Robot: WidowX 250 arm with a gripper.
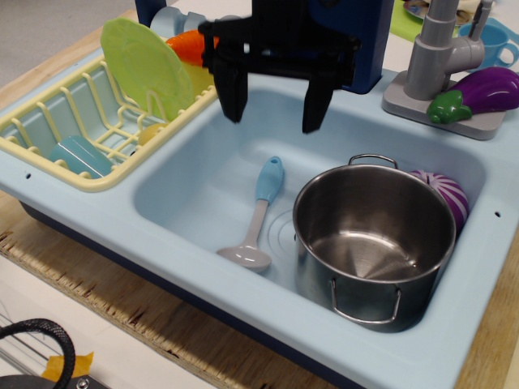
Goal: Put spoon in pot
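The spoon (pixel 256 219), likely light, stiff, slippery plastic, lies at the pot's (pixel 373 243) nine o'clock, best pinched across its blue handle by the spread-jawed, empty gripper (pixel 274 105).

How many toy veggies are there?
3, maybe more hidden. A purple plastic eggplant lies on the grey faucet base, a purple-and-white striped round vegetable sits behind the shiny steel pot, and an orange one peeks behind the green plate.
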